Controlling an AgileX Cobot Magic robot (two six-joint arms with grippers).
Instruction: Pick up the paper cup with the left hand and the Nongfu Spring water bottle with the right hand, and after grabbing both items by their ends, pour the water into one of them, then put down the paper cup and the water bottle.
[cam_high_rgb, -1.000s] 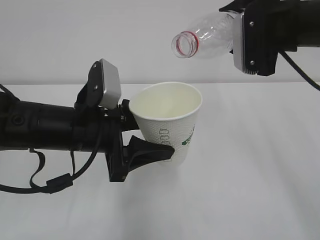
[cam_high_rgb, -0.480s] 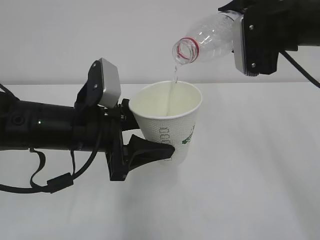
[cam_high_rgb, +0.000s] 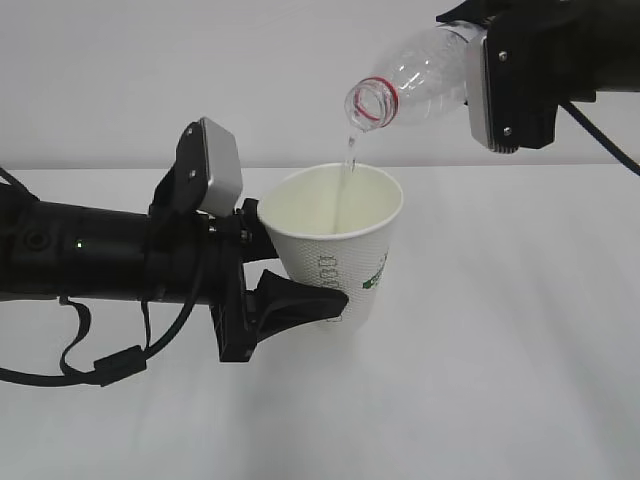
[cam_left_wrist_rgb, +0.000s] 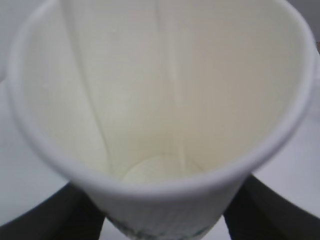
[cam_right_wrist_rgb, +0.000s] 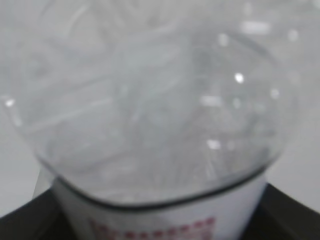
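Since a second ago: bottle mouth dipped lower, thin stream of water (cam_high_rgb: 347, 160) now falling. Left hand (cam_high_rgb: 285, 275) clamped on tilted paper cup (cam_high_rgb: 335, 245) held above white table (cam_high_rgb: 500, 380). Right hand (cam_high_rgb: 505, 70) clamped on Nongfu Spring water bottle (cam_high_rgb: 410, 75), mouth just above cup rim.

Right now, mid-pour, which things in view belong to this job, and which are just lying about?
Part of the job:
- paper cup, held in the left hand
- Nongfu Spring water bottle, tilted, held by the right hand
- water, a thin stream falling into the cup

Lying about:
- nothing; only the white table is under them
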